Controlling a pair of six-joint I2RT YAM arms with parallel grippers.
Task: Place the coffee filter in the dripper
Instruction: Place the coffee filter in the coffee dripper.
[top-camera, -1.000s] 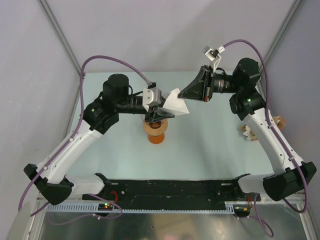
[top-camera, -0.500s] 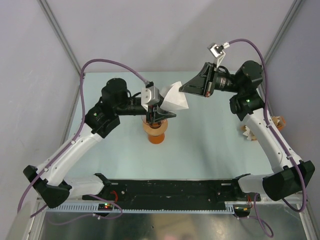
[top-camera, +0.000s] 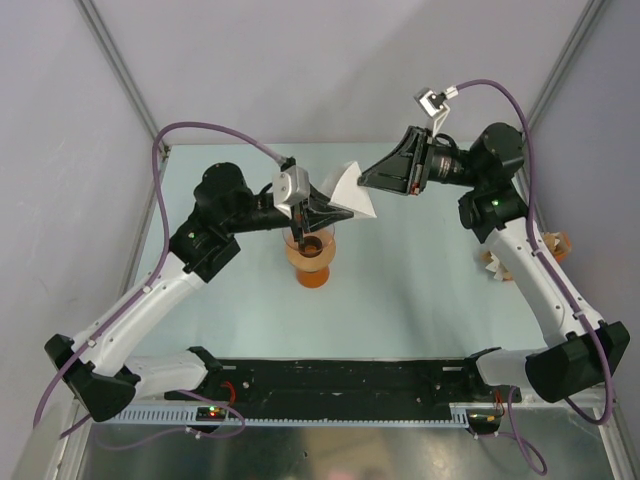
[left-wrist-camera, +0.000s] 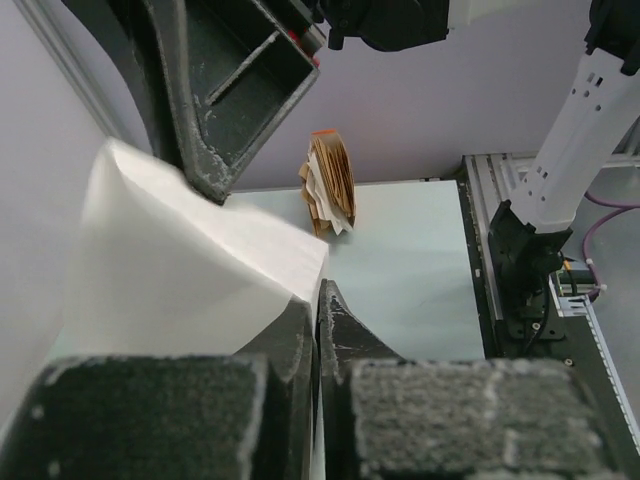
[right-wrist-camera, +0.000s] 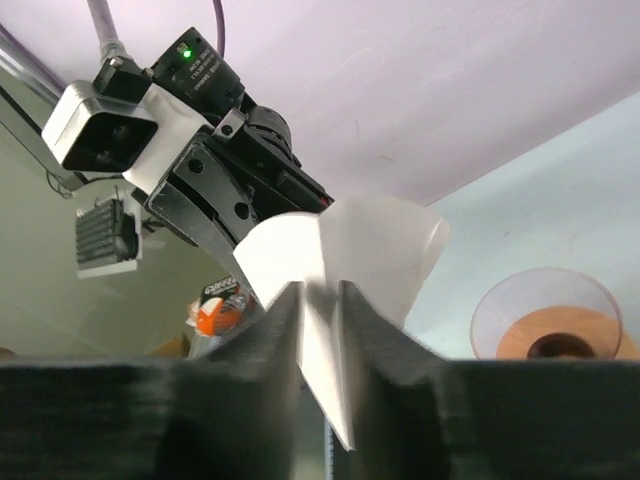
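Observation:
The coffee filter is a white paper cone held in the air above and behind the dripper, a clear funnel with a brown collar and orange base on the table. My left gripper is shut on the filter's lower edge. My right gripper meets the filter from the right. In the right wrist view its jaws stand a little apart round a fold of the filter, blurred. The dripper shows below right there. One right finger touches the filter's top in the left wrist view.
A tan-and-white stack of paper fans stands at the table's right edge, partly behind my right arm, and also shows in the left wrist view. Grey walls close the back and sides. A black rail runs along the near edge.
My left gripper has closed on the filter's lower edge, and the filter has hardly moved. My right gripper rose slightly and stays at the filter's right edge.

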